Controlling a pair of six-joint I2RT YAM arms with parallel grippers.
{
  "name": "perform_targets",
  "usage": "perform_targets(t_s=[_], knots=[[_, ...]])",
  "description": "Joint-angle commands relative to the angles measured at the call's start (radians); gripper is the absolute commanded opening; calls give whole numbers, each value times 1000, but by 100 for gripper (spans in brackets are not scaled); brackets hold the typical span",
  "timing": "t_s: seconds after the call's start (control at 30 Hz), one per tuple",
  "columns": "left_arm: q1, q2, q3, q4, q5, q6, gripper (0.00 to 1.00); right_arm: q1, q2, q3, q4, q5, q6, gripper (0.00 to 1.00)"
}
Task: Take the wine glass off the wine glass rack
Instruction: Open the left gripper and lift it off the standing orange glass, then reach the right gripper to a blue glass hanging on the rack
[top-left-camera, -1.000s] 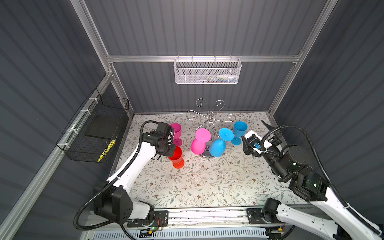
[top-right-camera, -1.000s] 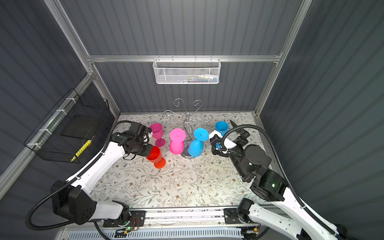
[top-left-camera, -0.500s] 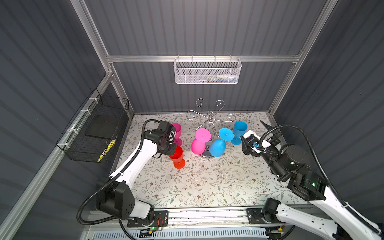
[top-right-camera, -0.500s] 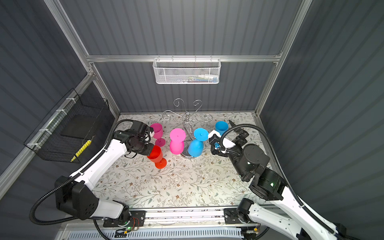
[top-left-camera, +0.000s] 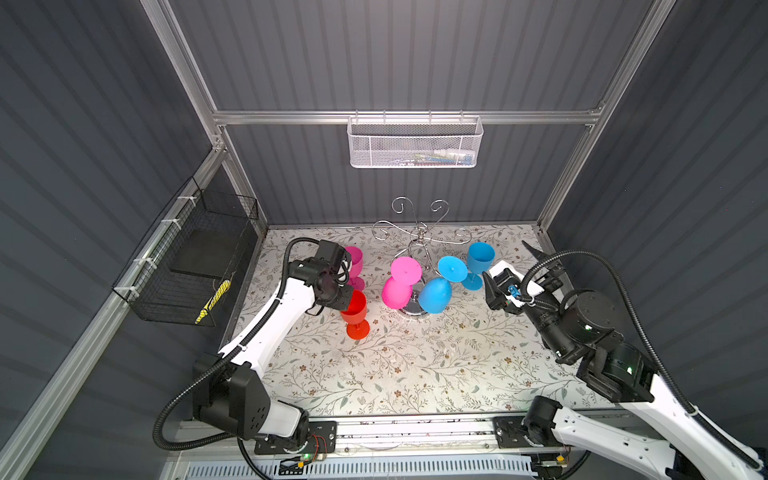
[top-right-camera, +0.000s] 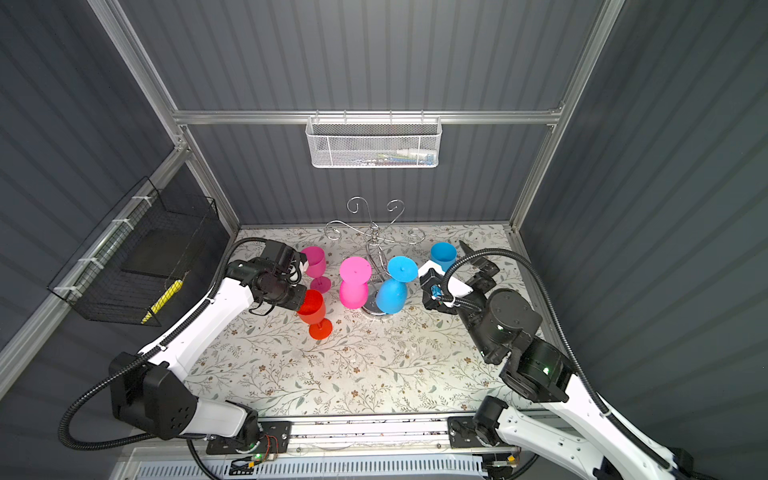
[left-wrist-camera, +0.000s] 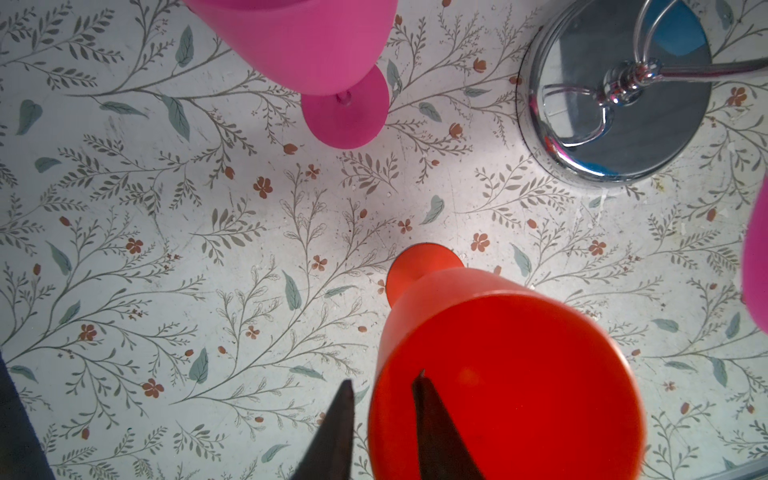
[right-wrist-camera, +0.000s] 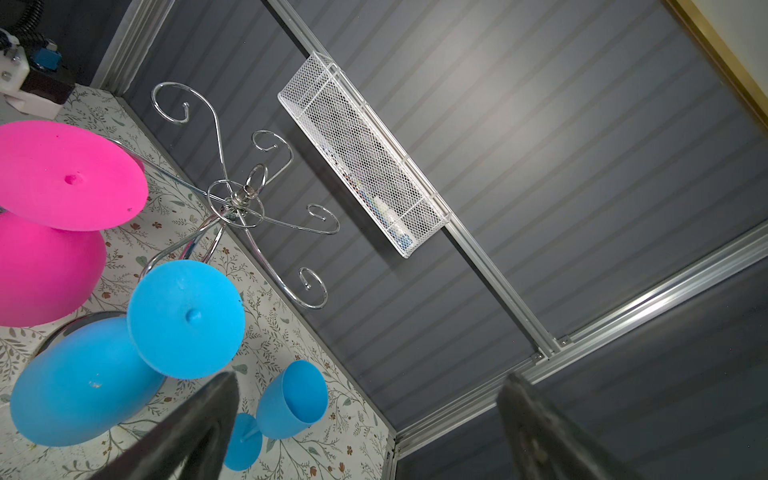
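The chrome wine glass rack (top-left-camera: 422, 243) stands at the back middle on its round base (left-wrist-camera: 615, 104). Two wine glasses hang upside down from it, one pink (top-left-camera: 398, 291) and one blue (top-left-camera: 435, 294). A red wine glass (top-left-camera: 355, 311) stands upright on the table, left of the rack. My left gripper (left-wrist-camera: 384, 380) is open astride its rim (left-wrist-camera: 376, 399): one finger is inside the bowl, the other outside and clear of the wall. My right gripper (right-wrist-camera: 370, 376) is wide open and empty to the right of the rack, tilted up towards the back wall.
A pink glass (top-left-camera: 353, 262) stands behind the red one and a blue glass (top-left-camera: 478, 259) stands right of the rack, close to the right gripper. A white mesh basket (top-left-camera: 415, 143) hangs on the back wall. A black wire basket (top-left-camera: 195, 266) hangs on the left wall.
My left gripper's jaws have parted from the red glass's rim; the glass stays upright on the table. The right gripper has stayed in place, still open.
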Motion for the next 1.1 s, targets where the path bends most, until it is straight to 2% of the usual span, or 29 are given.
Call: perform_targets(t_s=[0.0,0.3,0.47,0.57,0.73,0.8,0.97,1.07], knots=[[7,-43,47,4,-7,-25,32,7,-15,-10,-6,0,20,99],[12,-144,111,15,-48,-80,37,6,-21,-21,41,16,89,99],[12,-260,95,121,-10,-82,39,-5,-21,-59,177,130,260,99],[12,-344,52,222,6,-80,40,-50,-8,-40,147,150,452,99],[12,-448,-16,353,42,-87,43,-221,65,72,-120,2,854,99],[12,-472,-31,381,52,-92,43,-287,94,108,-212,-80,964,99],[12,-517,-79,454,52,-116,44,-405,54,20,-116,-398,1171,99],[12,-540,-107,499,57,-129,44,-478,26,-34,-87,-518,1322,99]])
